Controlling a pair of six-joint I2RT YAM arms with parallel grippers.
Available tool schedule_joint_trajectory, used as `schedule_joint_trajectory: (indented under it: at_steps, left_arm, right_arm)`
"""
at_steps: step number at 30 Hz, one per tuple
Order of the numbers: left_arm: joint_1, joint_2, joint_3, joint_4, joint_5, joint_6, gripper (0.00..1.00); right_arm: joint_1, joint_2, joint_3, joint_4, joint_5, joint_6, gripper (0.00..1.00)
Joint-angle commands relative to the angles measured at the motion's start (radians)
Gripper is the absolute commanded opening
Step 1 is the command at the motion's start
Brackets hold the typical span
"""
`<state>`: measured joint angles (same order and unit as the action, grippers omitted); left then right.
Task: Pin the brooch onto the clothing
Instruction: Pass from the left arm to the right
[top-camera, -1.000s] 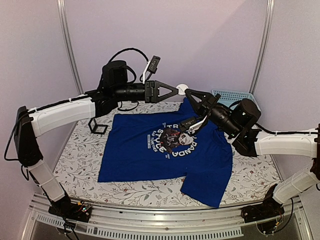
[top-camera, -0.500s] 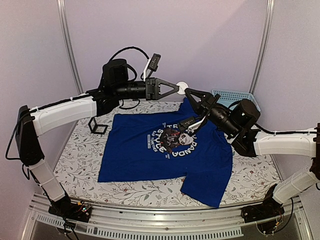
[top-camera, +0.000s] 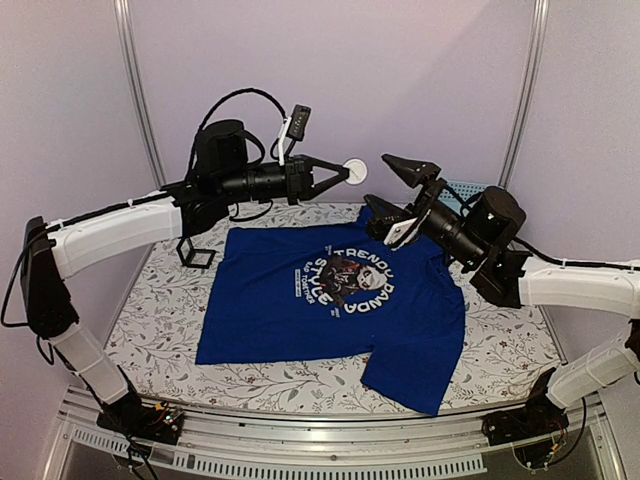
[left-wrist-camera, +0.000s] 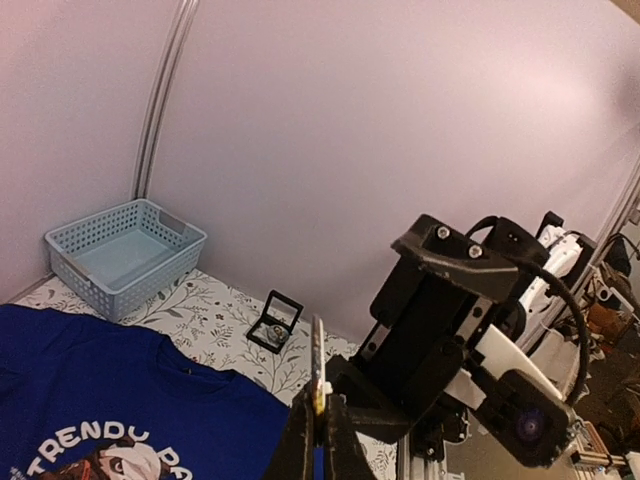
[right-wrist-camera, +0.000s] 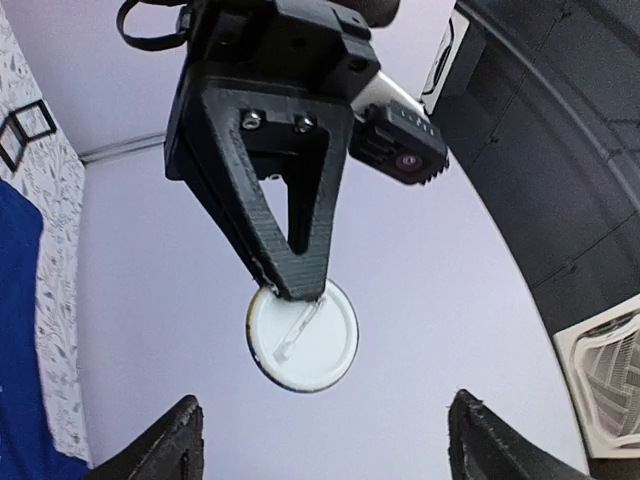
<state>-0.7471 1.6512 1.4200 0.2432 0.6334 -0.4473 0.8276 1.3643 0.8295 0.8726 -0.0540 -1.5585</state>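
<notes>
At the far left of the worktop (top-camera: 150, 330) (it is covered in a leaf-patterned cloth), a small black open case (top-camera: 196, 252) sits near the bottom hem of the T-shirt (top-camera: 290, 320). The royal-blue T-shirt lies spread flat across the middle. Its round panda print faces up and its collar points to the right.

Above the far edge of the T-shirt, the left gripper (top-camera: 343, 172) hangs in the air with its jaws pressed together on the rim of the brooch (top-camera: 354, 170). The brooch is a round white disc held well clear of the fabric. The left wrist view shows it edge-on, standing up from the fingertips. The right wrist view shows its pale back with a thin pin bar across it.

Just to the right, the right gripper (top-camera: 395, 192) faces the brooch with its jaws spread wide, one finger high and one low, touching nothing. Its fingers hover high up, left of the collar. Behind the right arm, in the far right corner, stands a light-blue slatted basket (top-camera: 470, 188), partly hidden.
</notes>
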Motion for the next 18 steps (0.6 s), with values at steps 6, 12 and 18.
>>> schedule_joint_trajectory:
  at_steps: [6, 12, 18]
  left_arm:
    - [-0.062, -0.124, -0.164, 0.172, -0.111, 0.171, 0.0]
    - [-0.086, -0.133, -0.199, 0.241, -0.108, 0.187, 0.0]
    - [-0.092, -0.139, -0.211, 0.264, -0.103, 0.181, 0.0]
  right_arm:
    - [-0.232, -0.125, 0.305, -0.561, -0.535, 1.436, 0.84]
    - [-0.236, -0.028, 0.36, -0.5, -0.691, 1.862, 0.59]
    - [-0.214, -0.002, 0.329, -0.44, -0.705, 1.931, 0.5]
